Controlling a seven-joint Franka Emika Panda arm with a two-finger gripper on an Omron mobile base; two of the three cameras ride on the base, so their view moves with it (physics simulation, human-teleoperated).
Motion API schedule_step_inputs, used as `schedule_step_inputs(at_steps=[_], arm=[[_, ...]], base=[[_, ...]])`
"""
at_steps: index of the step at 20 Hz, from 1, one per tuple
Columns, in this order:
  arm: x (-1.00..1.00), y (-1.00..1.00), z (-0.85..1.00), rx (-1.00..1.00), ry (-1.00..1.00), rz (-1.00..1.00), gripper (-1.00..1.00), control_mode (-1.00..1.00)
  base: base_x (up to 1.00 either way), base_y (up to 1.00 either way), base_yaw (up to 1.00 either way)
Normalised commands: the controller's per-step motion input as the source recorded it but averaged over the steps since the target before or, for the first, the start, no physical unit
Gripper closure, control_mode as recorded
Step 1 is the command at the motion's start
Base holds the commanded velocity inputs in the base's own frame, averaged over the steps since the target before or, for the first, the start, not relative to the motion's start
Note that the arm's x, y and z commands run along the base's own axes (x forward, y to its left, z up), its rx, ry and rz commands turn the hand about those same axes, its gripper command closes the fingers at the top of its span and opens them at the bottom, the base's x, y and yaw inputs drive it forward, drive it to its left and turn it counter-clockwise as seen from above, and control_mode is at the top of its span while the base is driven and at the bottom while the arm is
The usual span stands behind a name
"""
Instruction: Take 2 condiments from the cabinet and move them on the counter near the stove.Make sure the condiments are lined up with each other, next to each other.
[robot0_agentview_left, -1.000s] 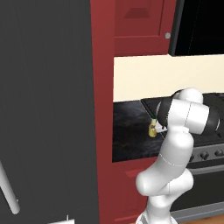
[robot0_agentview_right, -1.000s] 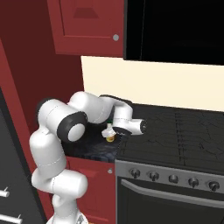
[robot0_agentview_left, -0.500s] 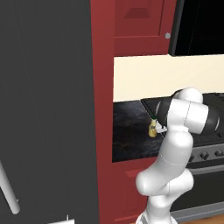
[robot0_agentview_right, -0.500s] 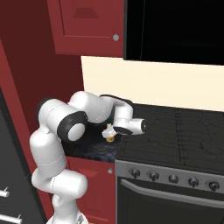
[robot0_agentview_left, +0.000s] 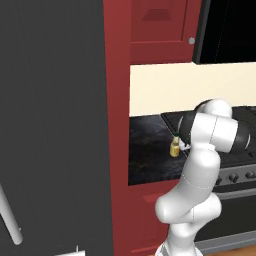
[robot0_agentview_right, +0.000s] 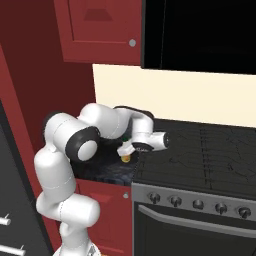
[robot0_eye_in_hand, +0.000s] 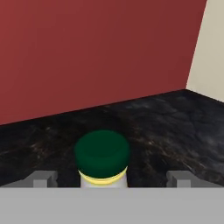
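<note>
Little is changing since a second ago: gripper (robot0_eye_in_hand: 103, 181) fingers are spreading apart around the yellow green-capped bottle (robot0_eye_in_hand: 102, 161), now standing on the black marble counter (robot0_eye_in_hand: 175, 127) by the stove (robot0_agentview_right: 210, 155); the second condiment is waiting.

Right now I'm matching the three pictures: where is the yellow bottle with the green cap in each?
Left base view: yellow bottle right of centre, on the black counter.
Right base view: centre, low beside the wrist.
Hand view: bottom centre, green cap up.
Shared landmark: the counter.
</note>
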Motion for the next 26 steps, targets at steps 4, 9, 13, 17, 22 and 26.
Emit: schedule_step_inputs(at_steps=[4, 9, 13, 17, 22, 26], arm=[[-0.02, 0.0, 0.15, 0.0, 0.0, 0.07, -1.0, -1.0], [-0.02, 0.0, 0.12, 0.0, 0.0, 0.06, -1.0, -1.0], [-0.01, 0.0, 0.11, 0.0, 0.0, 0.07, -1.0, -1.0], [-0.01, 0.0, 0.14, 0.0, 0.0, 0.07, -1.0, -1.0], [0.0, 0.0, 0.18, 0.0, -0.01, 0.06, -1.0, -1.0], [0.0, 0.0, 0.24, 0.0, -0.04, 0.05, -1.0, -1.0]], base=[[0.0, 0.0, 0.0], [0.0, 0.0, 0.0], [0.0, 0.0, 0.0], [0.0, 0.0, 0.0], [0.0, 0.0, 0.0], [0.0, 0.0, 0.0]])
